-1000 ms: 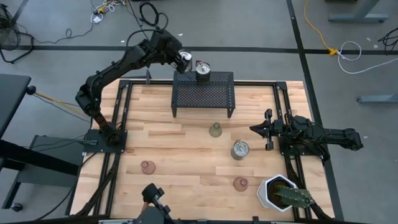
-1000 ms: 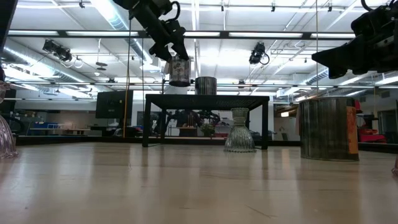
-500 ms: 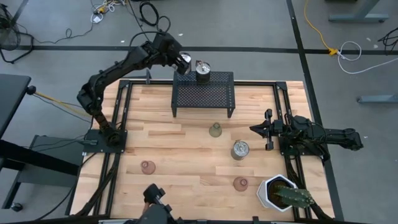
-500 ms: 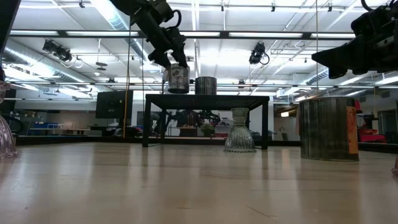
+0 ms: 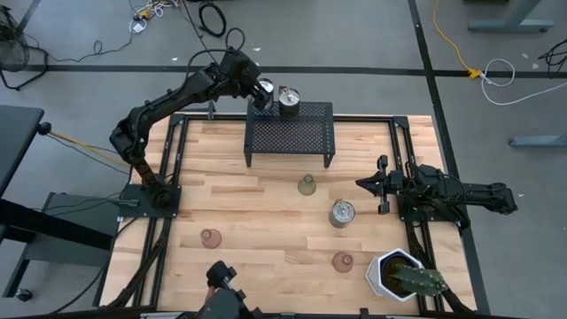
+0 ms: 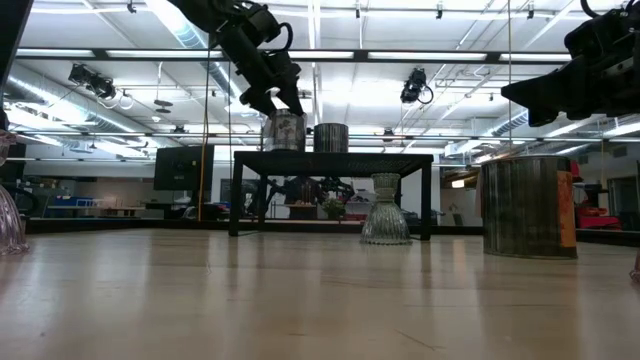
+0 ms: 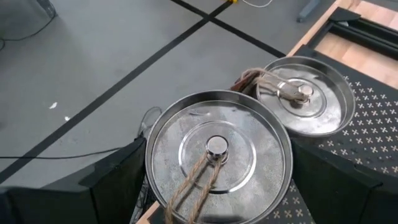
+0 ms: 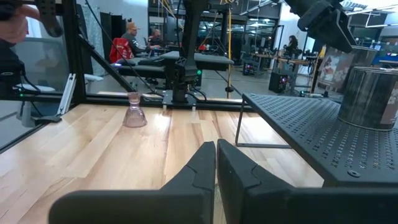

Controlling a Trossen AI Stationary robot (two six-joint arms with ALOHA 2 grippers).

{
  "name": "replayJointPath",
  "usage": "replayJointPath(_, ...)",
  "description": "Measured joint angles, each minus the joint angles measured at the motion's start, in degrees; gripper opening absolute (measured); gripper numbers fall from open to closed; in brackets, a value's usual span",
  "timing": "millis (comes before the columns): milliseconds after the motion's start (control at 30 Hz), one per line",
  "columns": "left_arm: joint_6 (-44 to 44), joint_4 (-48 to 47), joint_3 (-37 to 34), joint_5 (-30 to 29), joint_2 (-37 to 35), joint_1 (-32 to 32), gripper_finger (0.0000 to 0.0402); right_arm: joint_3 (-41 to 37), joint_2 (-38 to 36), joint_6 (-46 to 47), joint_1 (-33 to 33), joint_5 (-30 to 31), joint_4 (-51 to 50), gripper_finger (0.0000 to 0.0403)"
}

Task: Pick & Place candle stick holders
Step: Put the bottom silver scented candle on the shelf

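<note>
My left gripper (image 5: 263,89) is shut on a silvery candle stick holder (image 7: 217,149), a can with a knobbed lid and a twine loop, at the far left corner of the black mesh rack (image 5: 290,133). A second silvery holder (image 5: 290,99) stands on the rack beside it. On the wood lie an olive-green glass holder (image 5: 306,185), a third silvery holder (image 5: 342,213) and two pink glass holders (image 5: 210,237) (image 5: 343,261). My right gripper (image 5: 361,183) waits shut at the table's right side, holding nothing. My left gripper pinches the silvery holder between its two fingers (image 7: 118,186), one on each side of the round wall (image 7: 150,190) just under the lid's rim. The fingers slant down from the far left. The holder stands upright, its base down at the rack's top (image 6: 284,148).
A white hexagonal pot with a cactus (image 5: 399,275) stands at the near right corner. Black frame rails (image 5: 173,159) run along the table's left and right sides. People (image 8: 132,31) show in the room beyond the table.
My left gripper has come down with the silvery holder still in its hold. The holder hung clear above the rack's far left corner; its base is now level with the rack's top, next to the second silvery holder.
</note>
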Motion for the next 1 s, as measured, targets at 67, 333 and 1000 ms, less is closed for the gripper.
replayJointPath(67,0.00,0.38,0.00,0.02,0.00,0.07,0.0366,0.00,-0.01,0.01,0.00,0.00,0.00,0.0020)
replayJointPath(333,0.39,2.33,0.00,0.02,0.00,0.11,0.0366,0.00,-0.01,0.02,-0.01,0.00,-0.01,0.0020)
replayJointPath(1000,0.63,7.63,-4.42,0.50,-3.08,0.37,0.0366,0.01,-0.01,0.00,-0.01,0.01,-0.02,0.0020)
